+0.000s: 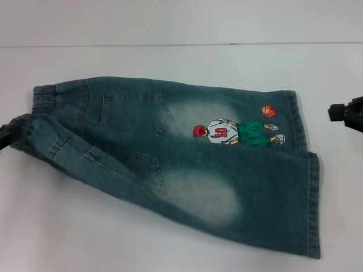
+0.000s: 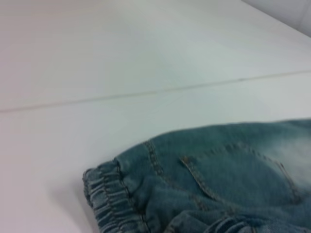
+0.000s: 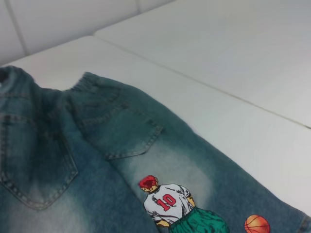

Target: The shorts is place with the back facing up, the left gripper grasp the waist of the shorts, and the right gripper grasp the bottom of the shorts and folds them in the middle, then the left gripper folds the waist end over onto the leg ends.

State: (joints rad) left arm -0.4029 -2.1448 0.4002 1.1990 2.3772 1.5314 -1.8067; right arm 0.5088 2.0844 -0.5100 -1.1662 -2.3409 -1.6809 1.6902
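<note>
Lying on the white table is one pair of denim shorts, back side up, waistband toward the robot's left and the two leg ends toward its right. Two back pockets show, one on each half, and one embroidered basketball player with one orange ball sits near the hem of the farther leg. The nearer leg overlaps the farther one along the middle. The left gripper is at the waistband's near corner, where the cloth is bunched; its fingers are closed. The right gripper hangs just beyond the leg ends, apart from the fabric; its fingers are closed.
</note>
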